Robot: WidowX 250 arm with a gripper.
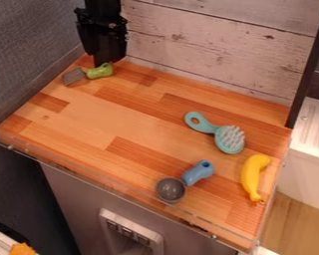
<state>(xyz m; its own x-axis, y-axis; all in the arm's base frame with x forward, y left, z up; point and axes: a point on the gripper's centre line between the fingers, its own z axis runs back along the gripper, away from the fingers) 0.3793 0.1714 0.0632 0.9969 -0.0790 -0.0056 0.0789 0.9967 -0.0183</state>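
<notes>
1 black two-finger gripper [103, 57] at the far left corner of the tabletop [89, 122], made of wood in mixed orange-brown tones; whether it is open or closed cannot be told. Nearest item: 1 small spatula with a green plastic handle and flat grey head [99, 71], lying on the wood at the gripper's lower end, handle close to it, head pointing left toward the camera; contact with the gripper cannot be told.

Well apart from the gripper, to its right and nearer the camera: 1 teal plastic hairbrush with pale bristles [229, 146], bristles up, looped handle pointing back toward the gripper's side; 1 round grey scoop with a blue handle [171, 190], near the front edge, bowl facing up; 1 yellow curved toy banana [249, 174], farthest right, near the right edge.

Behind the gripper: 1 whitewashed wooden plank wall [209, 50]; left of it: 1 dark grey textured wall [26, 55].
</notes>
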